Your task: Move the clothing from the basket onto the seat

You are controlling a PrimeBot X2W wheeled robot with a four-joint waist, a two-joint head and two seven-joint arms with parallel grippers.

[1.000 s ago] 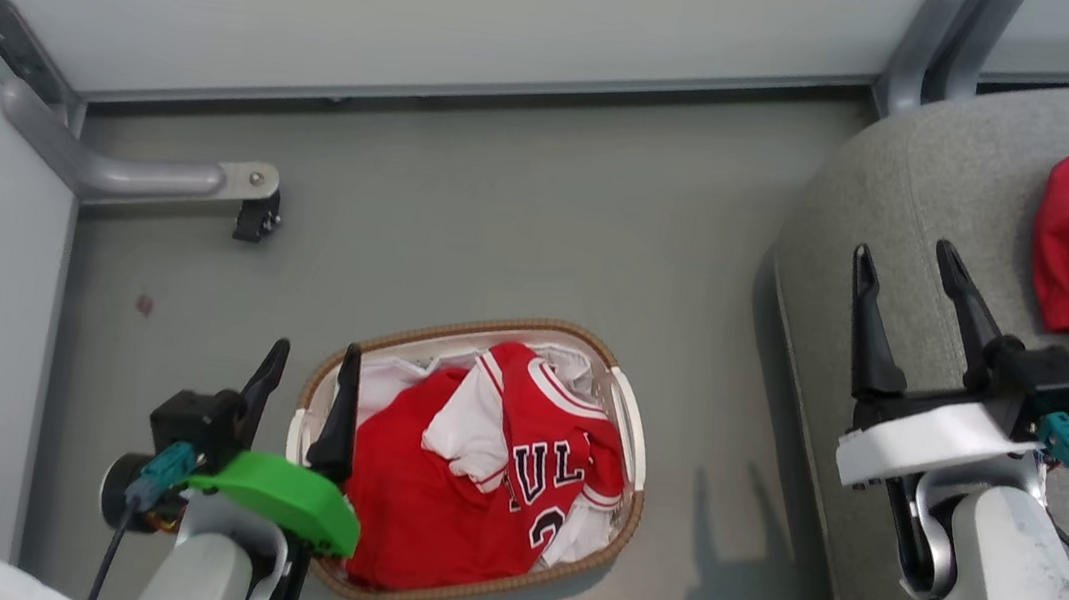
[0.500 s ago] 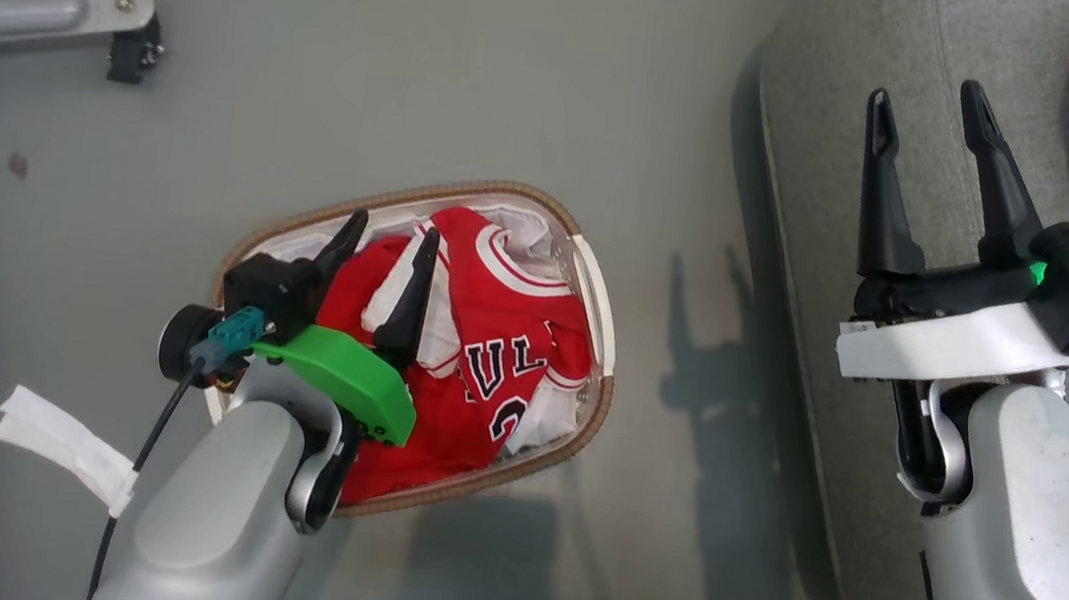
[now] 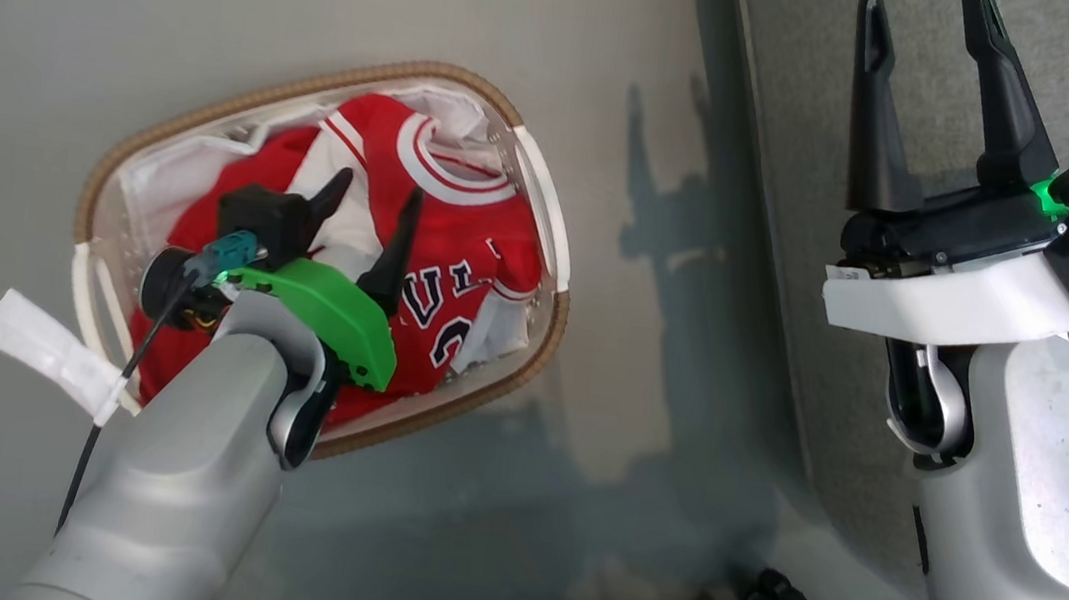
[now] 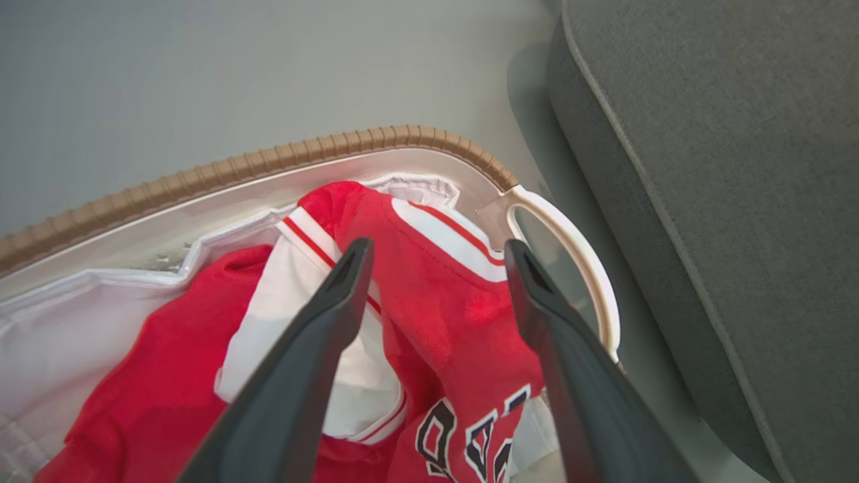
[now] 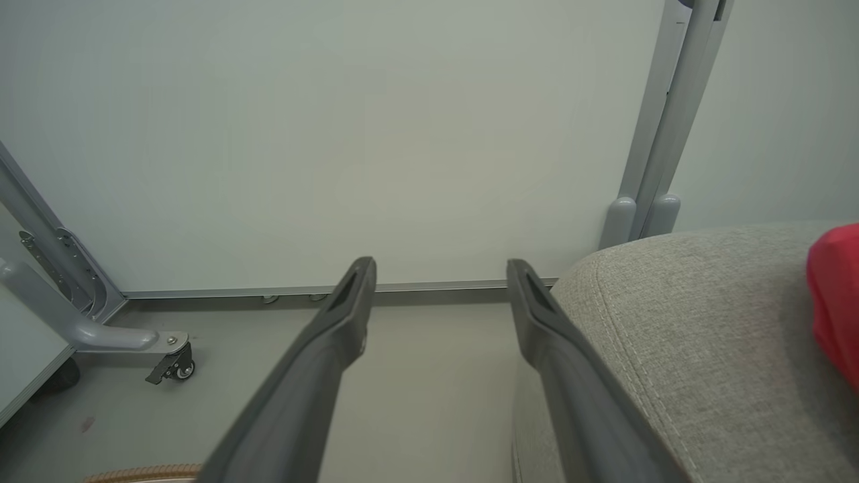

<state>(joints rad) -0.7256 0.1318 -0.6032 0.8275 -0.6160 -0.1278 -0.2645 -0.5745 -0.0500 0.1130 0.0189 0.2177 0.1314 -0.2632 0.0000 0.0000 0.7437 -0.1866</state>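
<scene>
Hovering wide apart over the jersey (image 4: 443, 288), left fingers (image 4: 325, 335) seemingly touch nothing.

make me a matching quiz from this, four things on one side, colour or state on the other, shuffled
1. jersey
2. basket rim
3. seat
4. left gripper

a. grey fabric
b. open, over the basket
c. brown, woven
d. red with white trim

Pairs: 1-d, 2-c, 3-a, 4-b
</scene>
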